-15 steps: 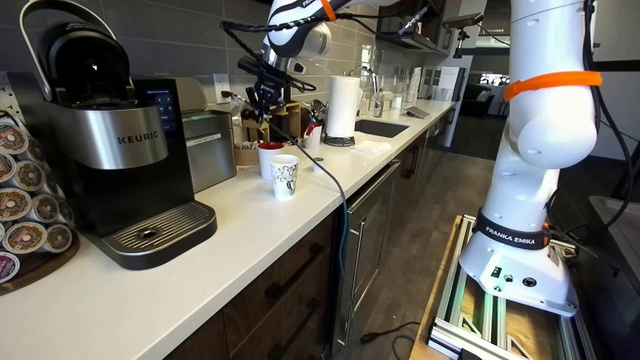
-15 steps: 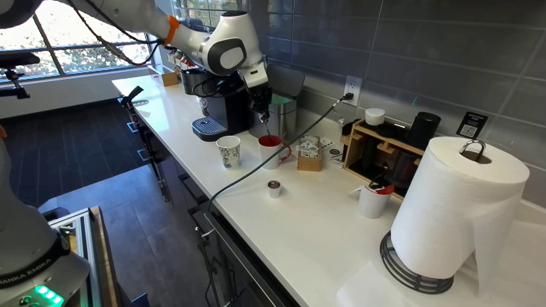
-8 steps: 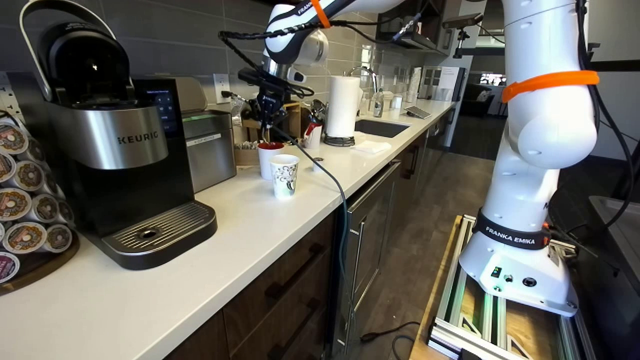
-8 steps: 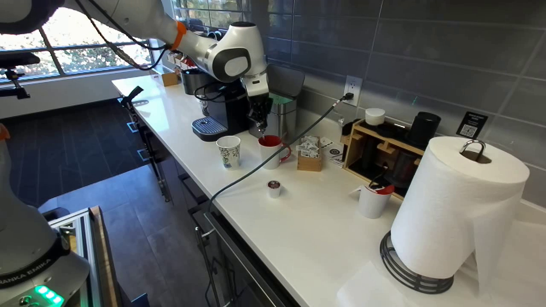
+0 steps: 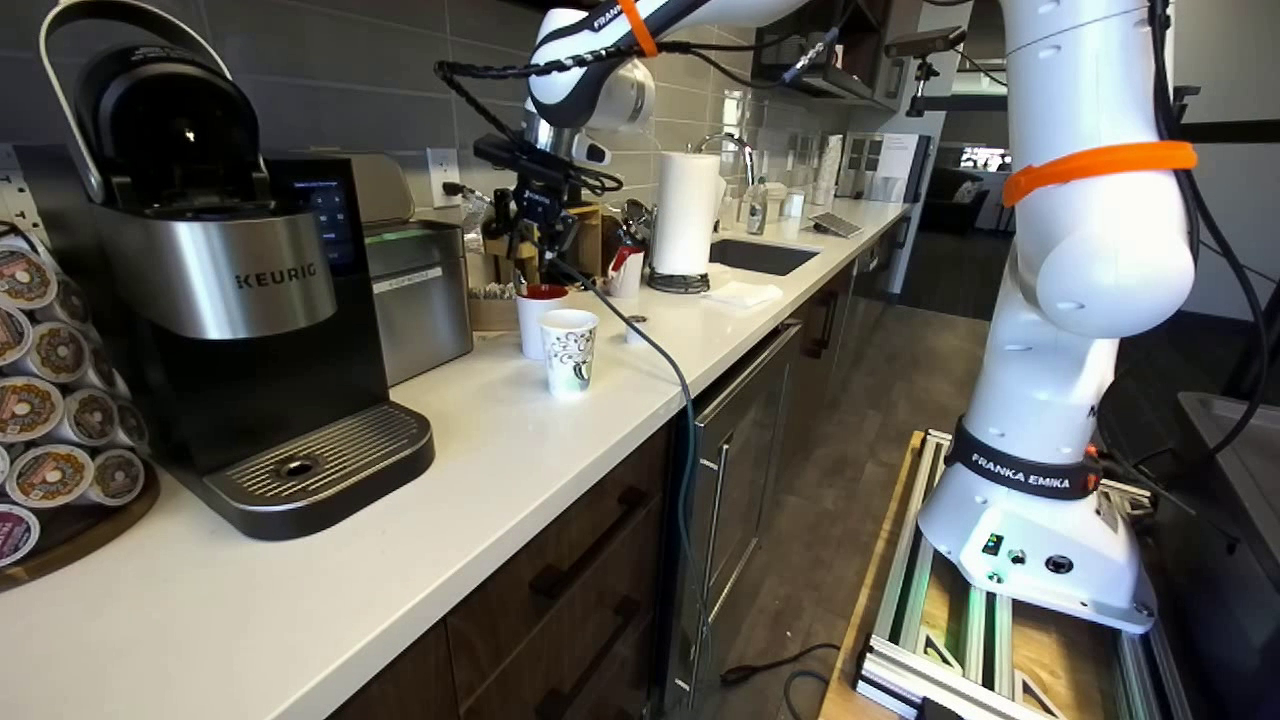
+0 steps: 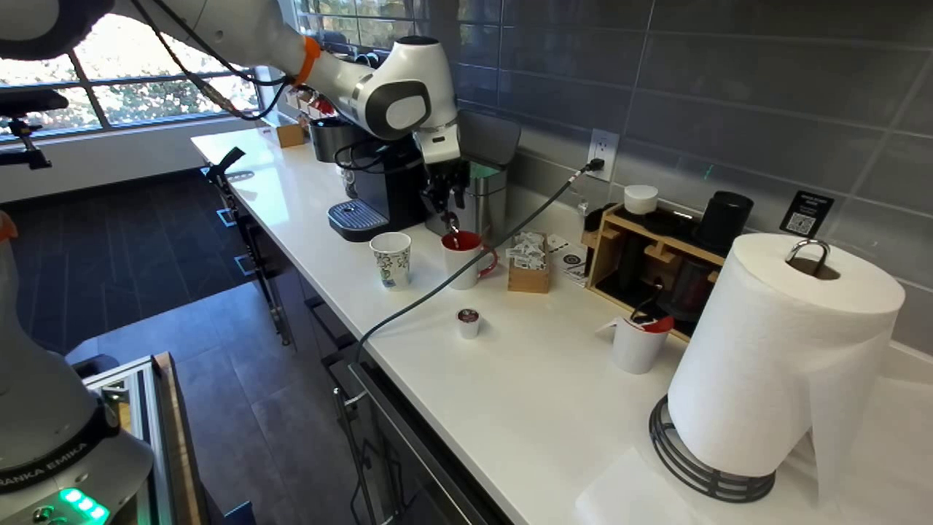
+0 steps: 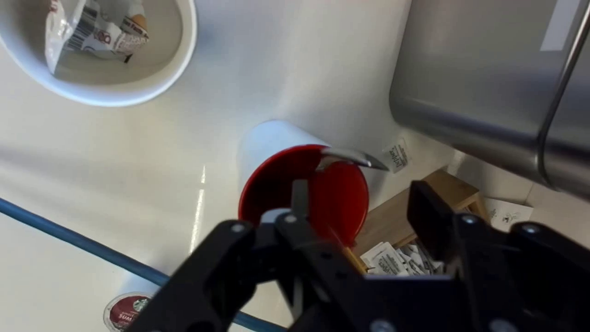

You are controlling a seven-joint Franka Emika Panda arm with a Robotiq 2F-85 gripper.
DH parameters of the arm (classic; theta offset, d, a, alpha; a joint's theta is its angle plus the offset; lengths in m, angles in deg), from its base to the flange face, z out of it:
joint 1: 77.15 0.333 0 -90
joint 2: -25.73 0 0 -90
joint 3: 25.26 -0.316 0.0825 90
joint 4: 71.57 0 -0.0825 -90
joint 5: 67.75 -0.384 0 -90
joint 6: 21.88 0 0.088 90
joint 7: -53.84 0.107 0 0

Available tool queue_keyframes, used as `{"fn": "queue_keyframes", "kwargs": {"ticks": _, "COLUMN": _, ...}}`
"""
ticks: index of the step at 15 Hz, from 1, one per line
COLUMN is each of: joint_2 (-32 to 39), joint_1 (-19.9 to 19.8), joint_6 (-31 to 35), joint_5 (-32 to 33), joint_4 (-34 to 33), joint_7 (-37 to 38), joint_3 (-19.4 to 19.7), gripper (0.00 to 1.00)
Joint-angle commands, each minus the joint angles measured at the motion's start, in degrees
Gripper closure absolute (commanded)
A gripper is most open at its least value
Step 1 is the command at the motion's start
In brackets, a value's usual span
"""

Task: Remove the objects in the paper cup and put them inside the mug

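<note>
Tool (image 7: 359, 189) spread wide over the mug (image 7: 339, 203), centre of the wrist view, gripping nothing, likely to let the spoon (image 7: 352, 157) go, which leans in it with its top past the rim. Paper cup (image 7: 115, 96), upper left, stands near, presumably for short carries; wrappers (image 7: 99, 39) inside too jumbled to count. Tally, in an exterior view: one paper cup, one mug, one spoon, one loose pod (image 6: 469, 324) at centre, a second red-lined cup (image 6: 635, 351) right of it.
</note>
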Motion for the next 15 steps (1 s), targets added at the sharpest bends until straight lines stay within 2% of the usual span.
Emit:
{"fn": "queue_keyframes", "kwargs": {"ticks": 1, "joint_2": -4.35, "joint_1": 0.02, "joint_6": -8.19, "joint_5": -1.93, "joint_4": 0.54, "joint_7": -6.53, "joint_3": -1.28, "gripper": 0.10}}
{"fn": "queue_keyframes", "kwargs": {"ticks": 3, "joint_2": -8.63, "joint_1": -0.30, "joint_6": -11.26, "joint_5": -2.66, "joint_4": 3.41, "joint_7": -13.49, "joint_3": -2.13, "gripper": 0.00}}
{"fn": "queue_keyframes", "kwargs": {"ticks": 9, "joint_2": -21.46, "joint_1": -2.53, "joint_6": -19.91, "joint_5": -6.58, "joint_4": 11.94, "joint_7": -37.80, "joint_3": -0.75, "gripper": 0.00}}
{"fn": "queue_keyframes", "kwargs": {"ticks": 15, "joint_2": -31.08, "joint_1": -5.28, "joint_6": -27.99, "joint_5": -8.95, "joint_4": 17.45, "joint_7": -63.25, "joint_3": 3.64, "gripper": 0.00}}
